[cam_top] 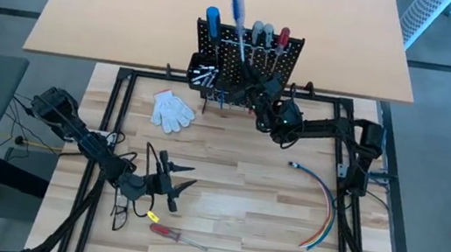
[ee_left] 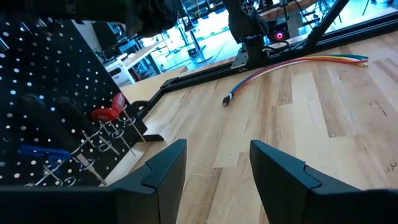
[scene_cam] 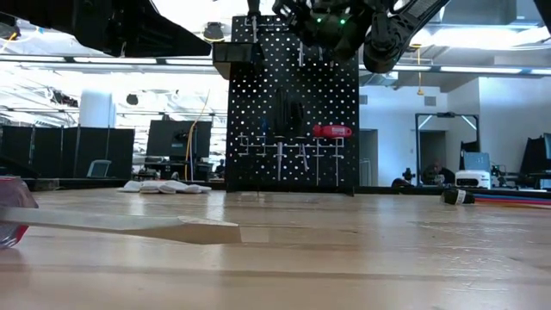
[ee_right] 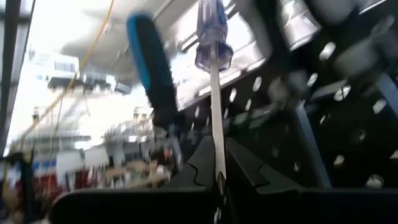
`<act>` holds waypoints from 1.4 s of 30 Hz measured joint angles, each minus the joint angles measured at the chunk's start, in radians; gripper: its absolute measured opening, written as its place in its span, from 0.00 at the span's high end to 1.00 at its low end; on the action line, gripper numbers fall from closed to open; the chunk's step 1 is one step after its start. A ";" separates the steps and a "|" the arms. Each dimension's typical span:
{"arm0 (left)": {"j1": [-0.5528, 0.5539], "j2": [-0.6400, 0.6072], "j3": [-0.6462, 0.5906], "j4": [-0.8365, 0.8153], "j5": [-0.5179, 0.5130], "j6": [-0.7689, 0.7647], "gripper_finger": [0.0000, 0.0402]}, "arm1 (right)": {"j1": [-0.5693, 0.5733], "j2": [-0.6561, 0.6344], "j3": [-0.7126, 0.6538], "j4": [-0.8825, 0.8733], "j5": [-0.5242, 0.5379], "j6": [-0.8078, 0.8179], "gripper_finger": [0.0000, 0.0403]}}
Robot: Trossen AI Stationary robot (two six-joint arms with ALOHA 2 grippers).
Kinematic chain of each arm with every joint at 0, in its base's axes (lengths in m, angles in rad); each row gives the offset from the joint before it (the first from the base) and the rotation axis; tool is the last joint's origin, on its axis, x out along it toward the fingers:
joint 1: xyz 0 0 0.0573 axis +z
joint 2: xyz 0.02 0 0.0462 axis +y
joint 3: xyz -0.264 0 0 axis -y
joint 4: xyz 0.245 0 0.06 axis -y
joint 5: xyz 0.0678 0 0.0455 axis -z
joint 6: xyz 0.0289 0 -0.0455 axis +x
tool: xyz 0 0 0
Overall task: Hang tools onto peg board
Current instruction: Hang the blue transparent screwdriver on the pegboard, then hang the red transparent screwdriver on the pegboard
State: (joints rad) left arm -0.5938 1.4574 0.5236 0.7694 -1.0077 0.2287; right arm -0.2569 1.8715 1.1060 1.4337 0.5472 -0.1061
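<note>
The black peg board (cam_top: 248, 59) stands upright at the table's far middle. Blue (cam_top: 211, 22), grey (cam_top: 261, 32) and red (cam_top: 284, 37) handles stick up from its top, and red pliers (scene_cam: 331, 131) hang on its front. My right gripper (cam_top: 256, 88) is at the board's near side, shut on a long screwdriver with a clear blue handle (cam_top: 237, 8). My left gripper (cam_top: 178, 181) is open and empty above the near left of the table. A red-handled screwdriver (cam_top: 170, 235) lies flat on the table near the front edge. My right gripper pinches the screwdriver's bare metal shaft (ee_right: 216, 143) between its two fingers (ee_right: 202, 165), well below the handle (ee_right: 211, 31). The fingers lie across the shaft. The screwdriver stands roughly upright, handle up, above the board's top. Its tip is not hidden by the fingers.
A white glove (cam_top: 172, 110) lies left of the board. A bundle of coloured cables (cam_top: 321, 201) curves across the right of the table. The black bin (cam_top: 207, 66) on the board holds silver bits. The black frame rails (cam_top: 114, 101) run along the table's sides.
</note>
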 joint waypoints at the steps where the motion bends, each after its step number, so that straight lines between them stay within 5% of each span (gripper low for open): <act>1: 0.000 0.000 0.000 0.000 0.000 0.000 0.57 | 0.000 0.002 -0.001 0.001 0.000 -0.003 0.95; 16: 0.000 0.000 0.000 0.000 0.000 -0.001 0.57 | -0.016 0.001 -0.001 -0.058 0.038 0.016 0.94; 25: 0.000 0.000 0.000 0.000 0.000 -0.005 0.57 | -0.056 0.000 0.000 -0.303 0.024 0.127 0.88; 34: 0.000 0.000 0.000 -0.001 0.000 -0.008 0.57 | -0.030 -0.020 -0.001 -0.439 -0.050 0.010 0.64; 42: -0.043 0.000 0.006 -0.002 -0.001 0.031 0.57 | 0.107 -0.136 0.000 -0.702 -0.051 -0.225 0.46</act>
State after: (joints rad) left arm -0.6370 1.4574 0.5295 0.7670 -1.0088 0.2597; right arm -0.1498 1.7357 1.1057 0.7315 0.4957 -0.3308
